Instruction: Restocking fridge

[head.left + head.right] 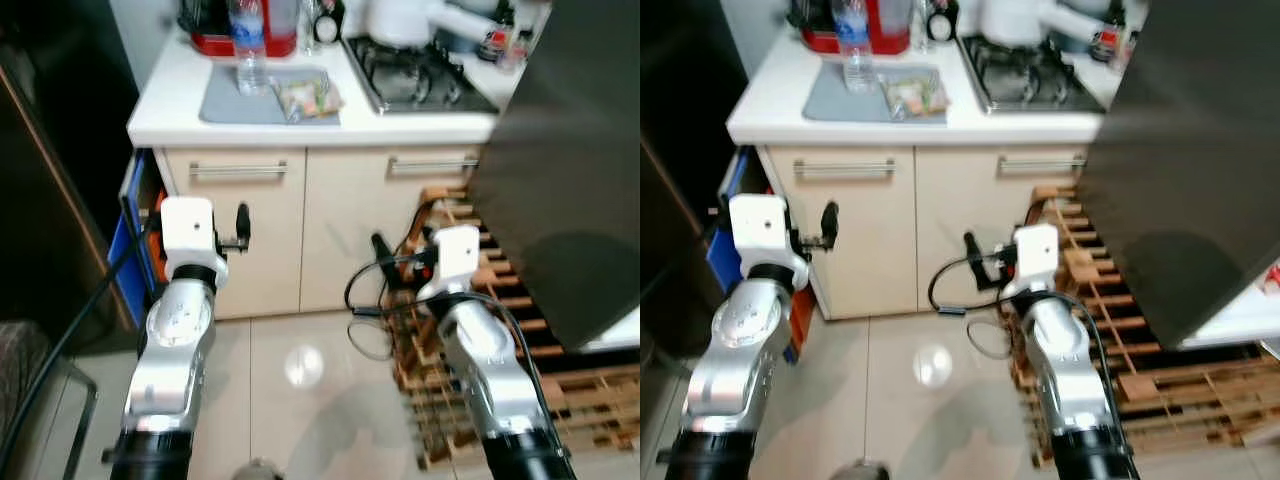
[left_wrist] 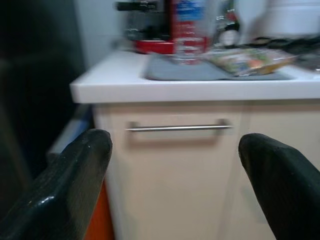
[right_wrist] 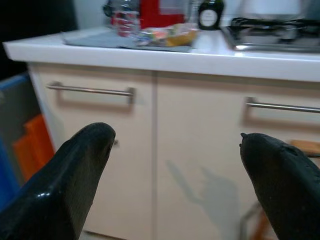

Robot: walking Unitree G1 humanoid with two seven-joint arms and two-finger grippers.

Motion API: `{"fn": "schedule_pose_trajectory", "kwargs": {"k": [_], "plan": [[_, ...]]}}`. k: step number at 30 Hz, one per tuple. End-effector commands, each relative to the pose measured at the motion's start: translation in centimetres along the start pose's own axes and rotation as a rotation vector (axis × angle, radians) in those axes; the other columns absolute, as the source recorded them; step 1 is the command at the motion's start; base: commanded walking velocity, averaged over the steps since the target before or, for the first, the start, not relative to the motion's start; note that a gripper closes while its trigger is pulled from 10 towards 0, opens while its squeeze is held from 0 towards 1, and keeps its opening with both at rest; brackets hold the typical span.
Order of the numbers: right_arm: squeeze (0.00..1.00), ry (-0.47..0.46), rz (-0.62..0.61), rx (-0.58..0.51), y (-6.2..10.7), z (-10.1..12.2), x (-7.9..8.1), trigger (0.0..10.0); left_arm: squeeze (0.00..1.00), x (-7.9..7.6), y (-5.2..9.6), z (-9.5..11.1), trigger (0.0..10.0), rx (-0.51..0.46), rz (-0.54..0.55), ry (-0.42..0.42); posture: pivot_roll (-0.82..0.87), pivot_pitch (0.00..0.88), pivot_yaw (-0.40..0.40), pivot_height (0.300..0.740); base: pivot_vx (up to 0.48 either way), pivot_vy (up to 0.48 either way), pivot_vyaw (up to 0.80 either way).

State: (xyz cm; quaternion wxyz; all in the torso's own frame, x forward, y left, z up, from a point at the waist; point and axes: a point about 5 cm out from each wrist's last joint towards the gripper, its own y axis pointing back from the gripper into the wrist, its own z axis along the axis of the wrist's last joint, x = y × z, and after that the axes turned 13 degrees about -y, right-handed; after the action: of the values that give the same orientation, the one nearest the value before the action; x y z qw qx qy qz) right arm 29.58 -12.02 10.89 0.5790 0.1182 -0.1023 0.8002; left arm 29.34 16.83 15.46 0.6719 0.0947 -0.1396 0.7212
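Observation:
A clear water bottle (image 1: pixel 248 50) stands on a grey mat (image 1: pixel 222 100) on the white counter, and a colourful food packet (image 1: pixel 306 97) lies beside it on the mat. Both show again in the left wrist view as the bottle (image 2: pixel 188 35) and the packet (image 2: pixel 247 57). My left gripper (image 1: pixel 240 228) is held up in front of the left cabinet door, below counter height, open and empty. My right gripper (image 1: pixel 381 250) is level with the right cabinet door, also open with nothing between its fingers (image 3: pixel 85 155). A large dark fridge door (image 1: pixel 565 190) stands open at the right.
A gas hob (image 1: pixel 415 75) and a red appliance (image 1: pixel 245 40) sit on the counter (image 1: pixel 160 110). Two cabinet doors with bar handles (image 1: pixel 238 171) face me. A wooden pallet (image 1: pixel 470 370) lies on the floor at the right, and a blue and orange crate (image 1: pixel 135 235) at the left beside a dark wall.

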Motion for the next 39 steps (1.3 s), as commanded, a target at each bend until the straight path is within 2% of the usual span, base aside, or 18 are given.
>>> {"fn": "schedule_pose_trajectory", "kwargs": {"k": [1, 3, 5, 7, 24, 27, 32, 34, 35, 38, 39], "plan": [[0.05, 0.038, -0.037, -0.042, -0.1, 0.7, -0.6, 10.0, 0.0, -0.4, -0.3, 1.1, 10.0, -0.046, -0.016, -0.01, -0.08, 0.0, -0.037, 0.74, 0.48, 0.0, 0.63], [0.05, 0.048, -0.043, -0.055, -0.1, 0.9, -0.6, 10.0, 0.0, -0.4, -0.3, 1.2, 10.0, -0.055, -0.014, -0.014, -0.08, 0.0, -0.037, 0.74, 0.48, 0.0, 0.63], [0.02, 0.074, -0.066, -0.127, -0.4, 2.2, -0.6, 10.0, 0.0, -0.4, -0.6, 1.9, 10.0, -0.094, -0.013, -0.037, -0.08, 0.0, -0.036, 0.74, 0.48, 0.0, 0.0], [0.01, 0.083, -0.078, -0.155, -0.7, 2.8, -0.6, 10.0, 0.0, -0.5, -0.7, 2.2, 10.0, -0.11, -0.014, -0.045, -0.08, 0.0, -0.034, 0.74, 0.48, 0.0, 0.0], [0.02, 0.104, -0.064, -0.151, -1.5, 2.3, -0.2, 10.0, 0.0, -0.2, -1.8, 2.9, 10.0, -0.149, -0.021, -0.083, -0.07, 0.0, -0.029, 0.74, 0.48, 0.0, 0.0], [0.02, 0.119, -0.04, -0.162, -1.7, 2.5, 0.3, 10.0, 0.0, -0.2, -1.9, 3.1, 10.0, -0.16, -0.015, -0.085, -0.07, 0.0, -0.031, 0.74, 0.48, 0.0, -0.74], [0.02, 0.168, 0.035, -0.247, -1.8, 4.3, 2.0, 10.0, 0.0, 0.0, -1.8, 4.0, 10.0, -0.207, 0.01, -0.1, -0.06, 0.0, -0.033, 0.74, 0.48, 0.0, 0.0], [0.02, 0.173, 0.043, -0.255, -1.9, 4.5, 2.2, 10.0, 0.0, 0.0, -1.8, 4.1, 10.0, -0.214, 0.012, -0.102, -0.07, 0.0, -0.033, 0.74, 0.48, 0.0, 0.0], [0.02, 0.181, 0.066, -0.284, -2.0, 5.2, 2.9, 10.0, 0.0, -0.1, -1.8, 5.0, 10.0, -0.263, 0.001, -0.109, -0.07, 0.0, -0.034, 0.74, 0.48, 0.0, 0.0], [0.02, 0.154, 0.085, -0.31, -2.0, 5.9, 3.4, 10.0, 0.0, 0.6, -2.3, 7.0, 10.0, -0.328, 0.035, -0.107, -0.07, 0.0, -0.035, 0.74, 0.48, 0.0, 0.0], [0.02, 0.154, 0.085, -0.31, -2.0, 5.9, 3.4, 10.0, 0.0, 0.6, -2.3, 7.0, 10.0, -0.328, 0.035, -0.107, -0.07, 0.0, -0.035, 0.74, 0.48, 0.0, 0.0]]}}
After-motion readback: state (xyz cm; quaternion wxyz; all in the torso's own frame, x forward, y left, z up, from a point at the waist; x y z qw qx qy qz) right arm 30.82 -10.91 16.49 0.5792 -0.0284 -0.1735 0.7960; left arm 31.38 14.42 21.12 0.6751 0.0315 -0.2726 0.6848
